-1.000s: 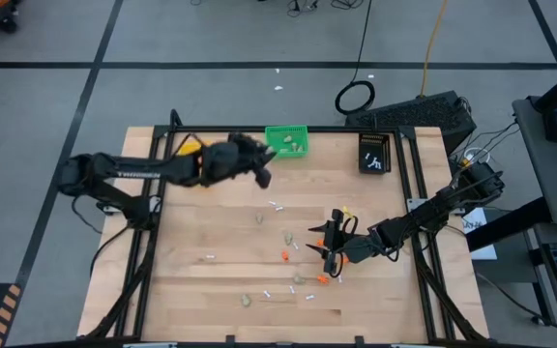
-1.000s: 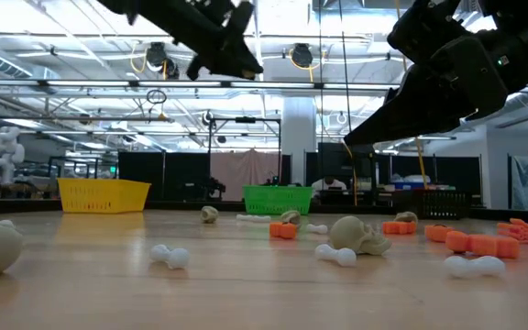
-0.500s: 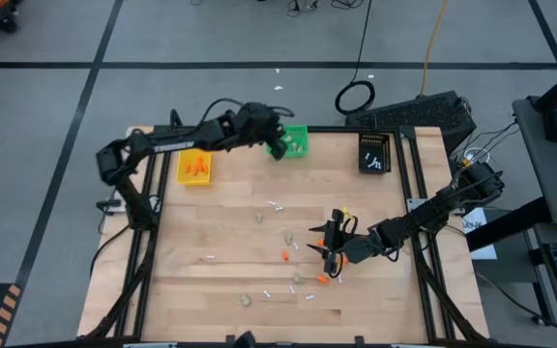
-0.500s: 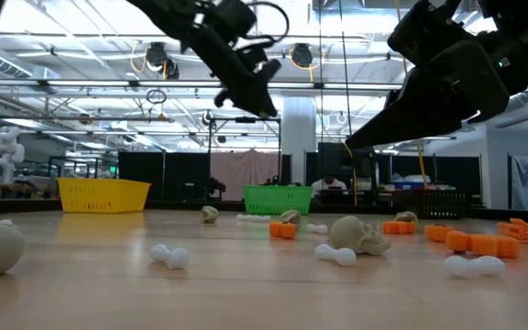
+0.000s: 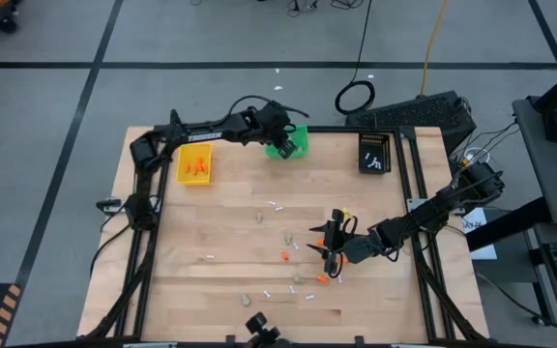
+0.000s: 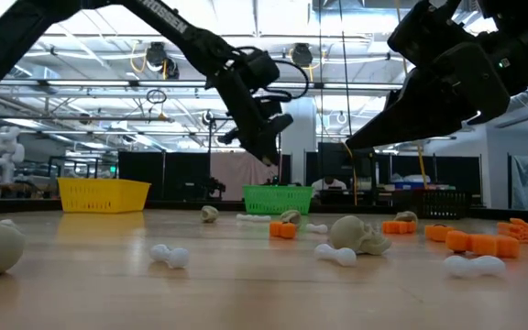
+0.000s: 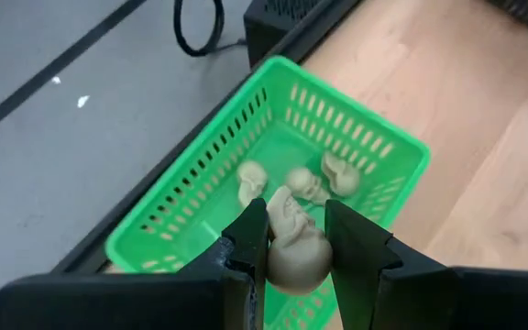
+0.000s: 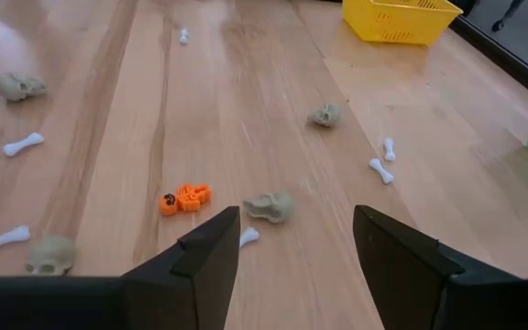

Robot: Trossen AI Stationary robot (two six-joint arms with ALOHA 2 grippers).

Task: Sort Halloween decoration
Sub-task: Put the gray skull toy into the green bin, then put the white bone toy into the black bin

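Observation:
My left gripper point(image 5: 281, 146) hangs over the green bin point(image 5: 298, 141) at the table's far edge, shut on a beige skull point(image 7: 293, 249). Three more skulls point(image 7: 291, 180) lie on the bin's floor. My right gripper point(image 5: 328, 247) stands open a little above the table's right middle; no piece is between its fingers. A skull point(image 8: 269, 206) and an orange piece point(image 8: 183, 198) lie on the wood ahead of it. More white bones point(image 5: 276, 205), skulls point(image 5: 288, 235) and orange bits point(image 5: 284, 256) are scattered over the table. My left gripper pinches the beige skull by its two sides point(image 7: 273, 261) between its two fingers point(image 7: 246, 247). The fingers slant down from the table's left side. The skull is lifted clear, above the green bin's open top.
A yellow bin point(image 5: 194, 164) with orange pieces stands left of the green one, and a black bin point(image 5: 374, 153) with white bones at the far right. Cables and a dark box point(image 5: 424, 111) lie on the floor beyond the far edge.
My left gripper has swung toward the table's far edge and to the right, from beside the yellow bin to above the green bin. It has sunk lower and tipped further down, and the skull has stayed between its fingers.

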